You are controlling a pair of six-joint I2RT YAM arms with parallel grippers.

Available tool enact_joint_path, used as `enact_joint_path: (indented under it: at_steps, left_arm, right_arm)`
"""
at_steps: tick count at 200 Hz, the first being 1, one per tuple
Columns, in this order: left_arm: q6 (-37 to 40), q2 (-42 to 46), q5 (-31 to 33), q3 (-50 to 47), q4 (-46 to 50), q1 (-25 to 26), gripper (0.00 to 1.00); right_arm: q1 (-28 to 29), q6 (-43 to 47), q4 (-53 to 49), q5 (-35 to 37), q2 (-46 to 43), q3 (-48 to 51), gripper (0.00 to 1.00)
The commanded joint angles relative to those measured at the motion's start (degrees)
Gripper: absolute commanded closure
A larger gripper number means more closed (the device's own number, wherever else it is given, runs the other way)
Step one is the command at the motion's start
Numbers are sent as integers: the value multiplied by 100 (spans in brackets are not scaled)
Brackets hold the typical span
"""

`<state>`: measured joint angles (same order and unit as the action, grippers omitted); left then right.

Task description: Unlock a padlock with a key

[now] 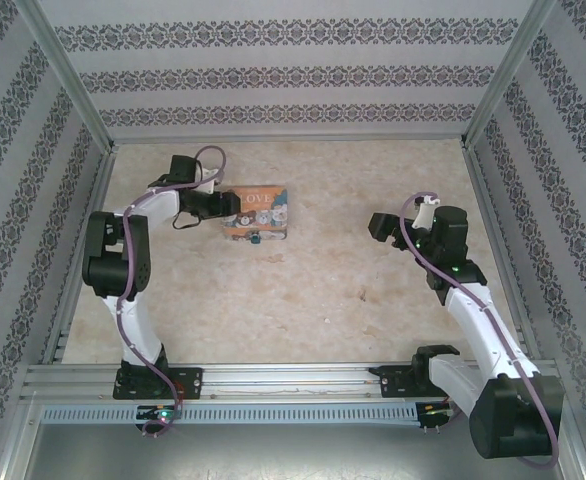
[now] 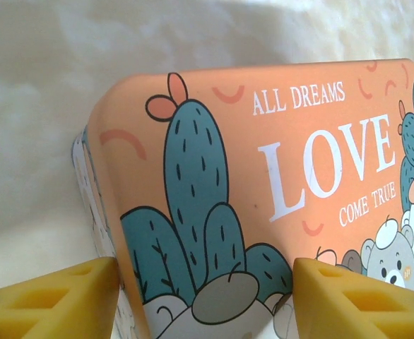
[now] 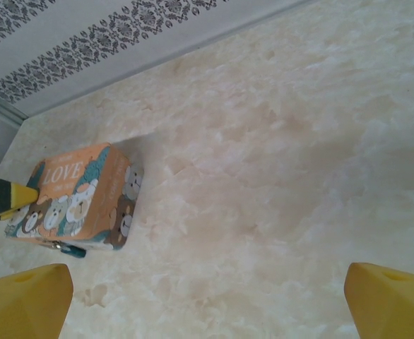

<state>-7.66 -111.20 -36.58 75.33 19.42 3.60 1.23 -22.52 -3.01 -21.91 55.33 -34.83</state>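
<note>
Marble-patterned table (image 1: 353,300), wallpapered walls: toward the far-left corner, the left gripper (image 2: 205,296) has its fingers part shut at the left end of the orange "LOVE" box (image 1: 258,210). The teal padlock (image 3: 73,249) lies against the box's near edge. The right gripper (image 3: 207,304) hovers wide open over the bare right side.

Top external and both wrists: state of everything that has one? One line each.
LOVE box: lying flat, lid shut, picture side up.
padlock: at the box's front edge; too small to tell whether it is locked.
left gripper: jaws part shut, at the box's end.
right gripper: jaws open, empty, over bare table.
</note>
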Motion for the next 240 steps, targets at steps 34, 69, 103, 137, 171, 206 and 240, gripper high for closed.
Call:
enact_joint_path:
  at_steps: [34,69,103,137,171,206,240]
  left_arm:
    - [915,-328,-187,-92,1129,712,37]
    - [950,-219,-257,-272,992,1122,37]
    - [752,-128,-269,-350,686,1252,36]
    - [523,196,-199,-249,463,1245,30]
    - [237,718,9,-301,159,1256,24]
    - [-76,1502,415,-653,-179,1191,21]
    - [-459,2647,1038,-1578,-800,1162,19]
  right_arm:
    - [-36,-74,-361,-47,-43,-208,2]
    - [-36,-222,-686,-57,9,-266,2]
    - [-35,-435,-987,-92,140,-326,2]
    - [-36,-525,-1447,-243,341,-478,3]
    - [-36,-532,-1892,-382,485,-611,7]
    - [-29,-640,-2281,-427,547,-666,16]
    - [111,-885,-2490,-437,697,-554,29]
